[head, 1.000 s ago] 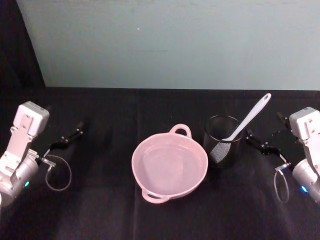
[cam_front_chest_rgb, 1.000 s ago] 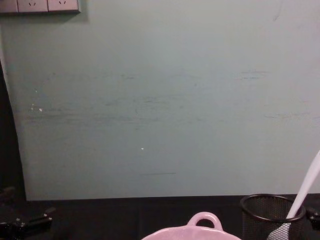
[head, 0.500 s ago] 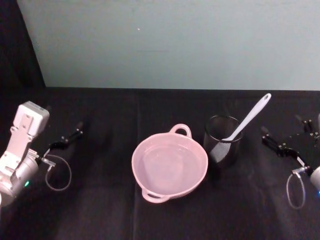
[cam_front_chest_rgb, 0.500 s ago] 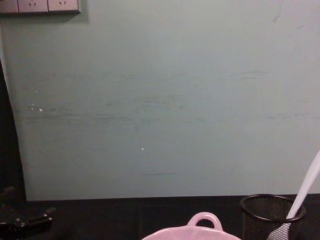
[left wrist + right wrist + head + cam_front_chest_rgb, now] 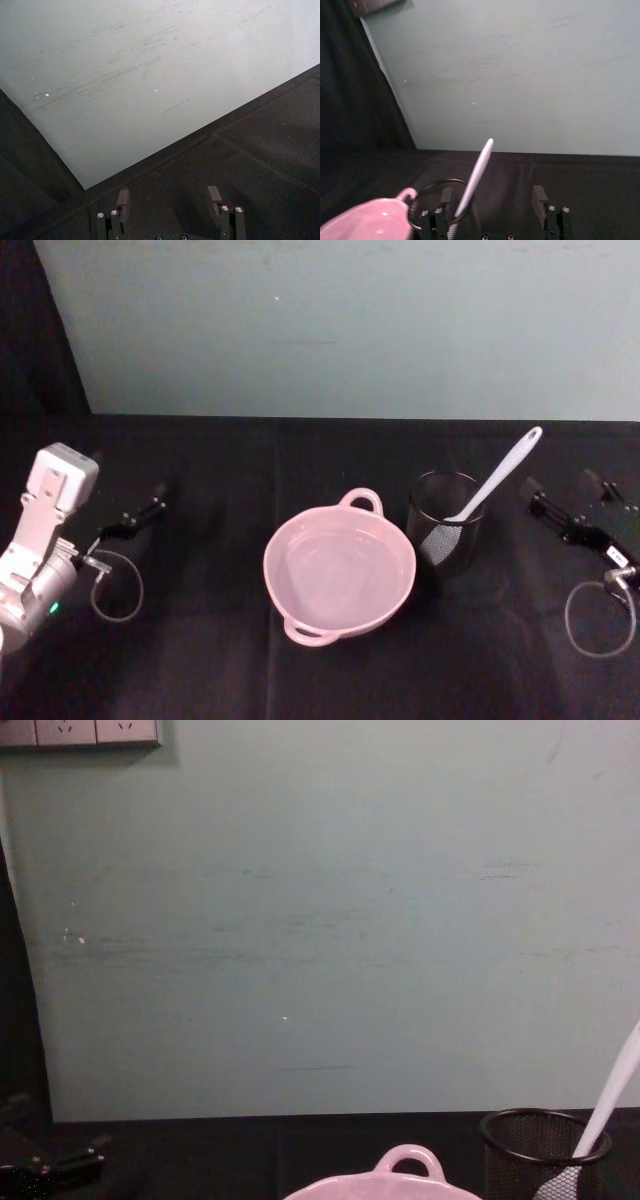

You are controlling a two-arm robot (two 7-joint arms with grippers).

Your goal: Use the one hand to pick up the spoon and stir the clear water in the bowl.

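1. Because the spoon (image 5: 497,478) stands head-down in the black mesh cup (image 5: 445,540), its handle leans out over the rim toward 2 o'clock. That likely leaves the free end easy to pinch from the right side.
2. The cup sits just beside the pink bowl (image 5: 270,570), at the bowl's 3 o'clock in the head view, so a lifted spoon would probably have only a short way to go.
3. The right gripper (image 5: 558,481) hovers at the cup's 3 o'clock, near the spoon but apart from it, with its jaws spread and holding nothing. In the right wrist view the handle rises ahead between the two fingers, which suggests the gripper is lined up for a grasp.
4. The left gripper (image 5: 150,506) rests at the bowl's 9 o'clock, well apart from it. Its jaws are also spread and empty, and it seems to be parked out of the way.
5. The spoon's head is only a pale blur behind the mesh. The water is hard to tell from the bowl's inside. The chest view cuts the bowl down to its top rim and loop handle. The head view's edge cuts off the right arm behind its gripper.
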